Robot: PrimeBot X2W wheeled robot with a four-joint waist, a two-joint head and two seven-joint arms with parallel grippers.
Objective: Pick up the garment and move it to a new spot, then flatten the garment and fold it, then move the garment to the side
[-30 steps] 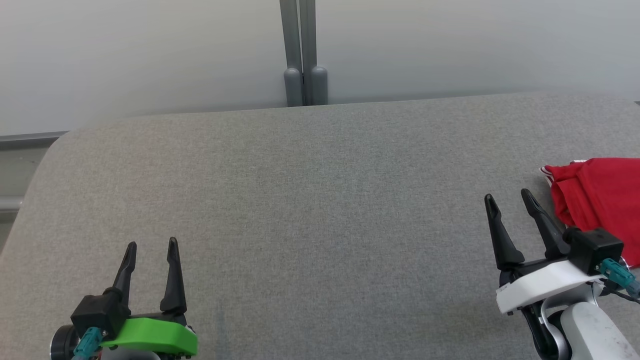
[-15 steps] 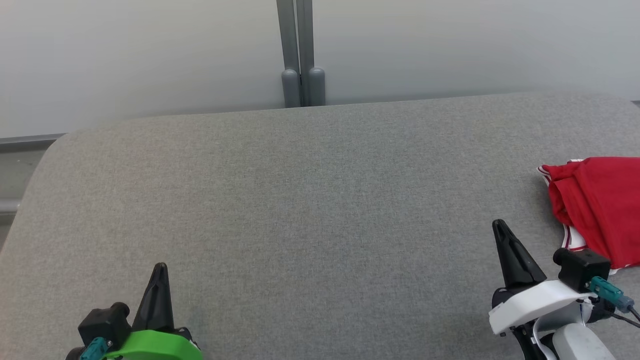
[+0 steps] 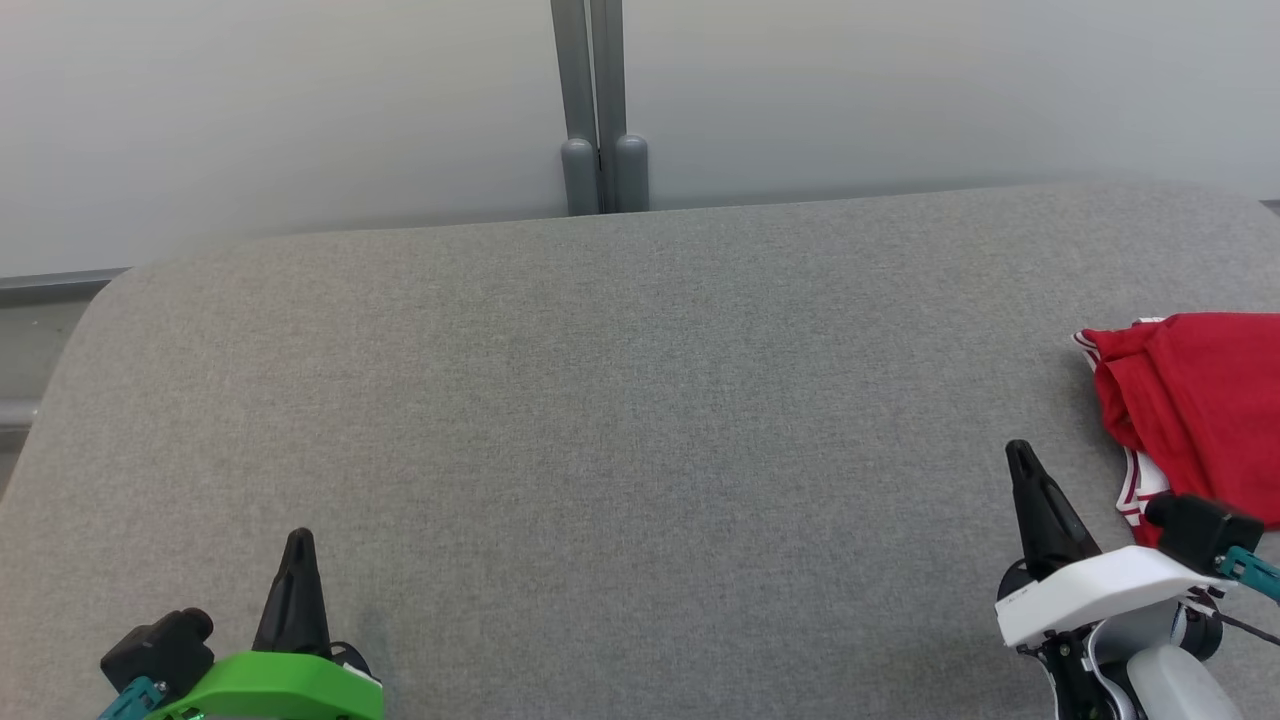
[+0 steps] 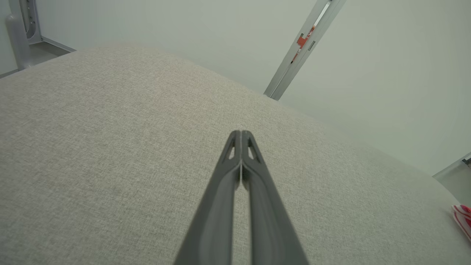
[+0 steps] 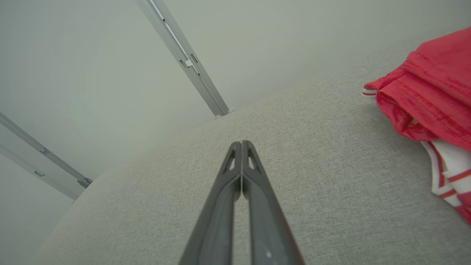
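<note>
Grey fabric surface is seen against a pale wall, with a grey post behind it. Red garment with white striped trim is folded at the surface's right edge and cut off by the head view's border. Right gripper is clenched on nothing, near the garment's left side, fingertips apart from it. Left gripper is likewise pressed together empty, at the near left, well apart from the garment.
</note>
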